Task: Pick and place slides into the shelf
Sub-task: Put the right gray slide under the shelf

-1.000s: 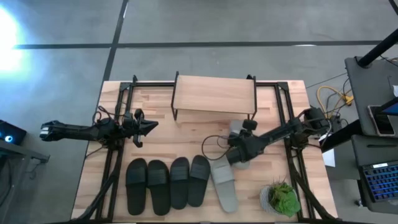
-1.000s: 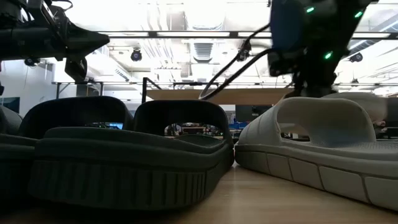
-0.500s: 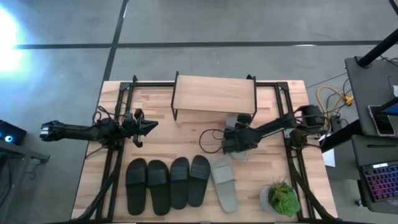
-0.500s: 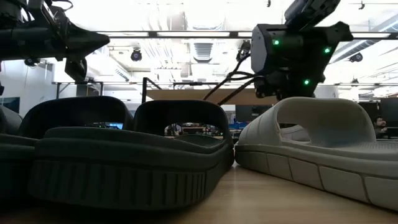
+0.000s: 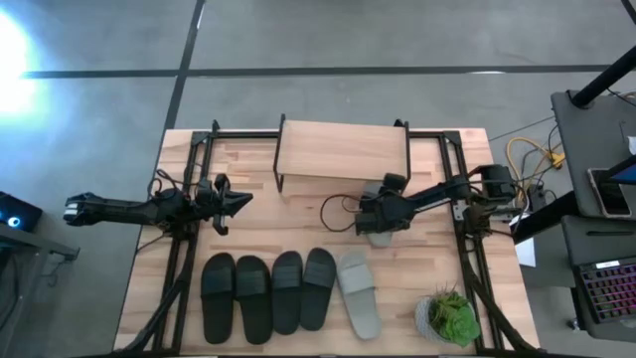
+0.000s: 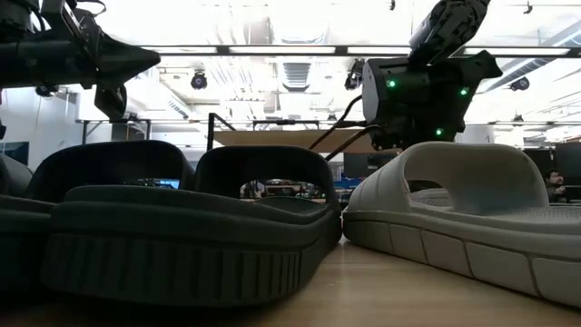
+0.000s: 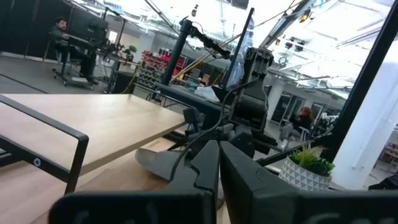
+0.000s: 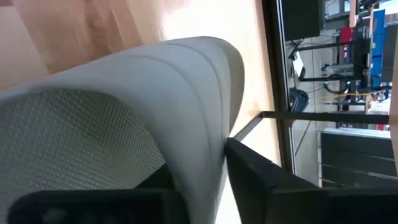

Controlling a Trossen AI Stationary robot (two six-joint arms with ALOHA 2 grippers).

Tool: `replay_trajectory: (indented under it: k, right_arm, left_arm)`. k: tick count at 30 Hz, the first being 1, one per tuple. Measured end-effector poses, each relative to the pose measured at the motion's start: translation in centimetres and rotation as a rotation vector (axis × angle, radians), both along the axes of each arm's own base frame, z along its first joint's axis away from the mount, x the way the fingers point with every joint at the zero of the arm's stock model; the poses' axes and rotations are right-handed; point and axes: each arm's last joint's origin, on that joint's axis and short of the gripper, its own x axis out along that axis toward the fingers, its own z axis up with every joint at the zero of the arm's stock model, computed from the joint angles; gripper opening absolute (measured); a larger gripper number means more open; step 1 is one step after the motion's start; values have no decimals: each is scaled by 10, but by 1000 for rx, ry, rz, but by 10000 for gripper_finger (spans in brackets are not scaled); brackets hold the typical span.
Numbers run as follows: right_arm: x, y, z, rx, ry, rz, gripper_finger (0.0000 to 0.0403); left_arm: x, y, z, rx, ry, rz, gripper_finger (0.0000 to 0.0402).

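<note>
The shelf (image 5: 343, 151), a light plank on black legs, stands at the table's far middle. Four dark slides (image 5: 268, 293) and one light grey slide (image 5: 358, 293) lie side by side on their soles near the front edge. A second light grey slide (image 5: 376, 191) sits just before the shelf's right front leg, with my right gripper (image 5: 376, 214) opening at its strap. Its strap (image 8: 124, 112) fills the right wrist view. My left gripper (image 5: 241, 200) hangs shut and empty over the table's left part. My right gripper is at the grey slide's strap, at the strap's edge (image 8: 214, 155). One finger (image 8: 255, 180) lies against the strap's outer side; the strap hides the other. The fingers slant down from the table's right side. The slide sits low and level; I cannot tell whether it rests on the table.
A potted green plant (image 5: 452, 316) stands at the front right corner. Black frame rails (image 5: 189, 239) run along the table's left and right sides. Bare wood lies between the shelf and the row of slides.
My right gripper has carried the grey slide from beside the front row toward the far edge, sinking a little. The slide now sits close before the shelf's right front leg. The other slides have stayed where they were.
</note>
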Motion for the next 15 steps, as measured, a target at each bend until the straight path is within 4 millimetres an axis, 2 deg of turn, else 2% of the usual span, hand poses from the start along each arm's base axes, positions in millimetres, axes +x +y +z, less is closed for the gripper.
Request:
replay_trajectory:
  k: [7, 15]
  right_arm:
    - [-1, 0, 0, 27, 57, 29, 133]
    - [7, 12, 13, 69, 59, 66, 168]
  left_arm:
    - [0, 0, 0, 1, -1, 0, 0]
    - [0, 0, 0, 3, 2, 0, 0]
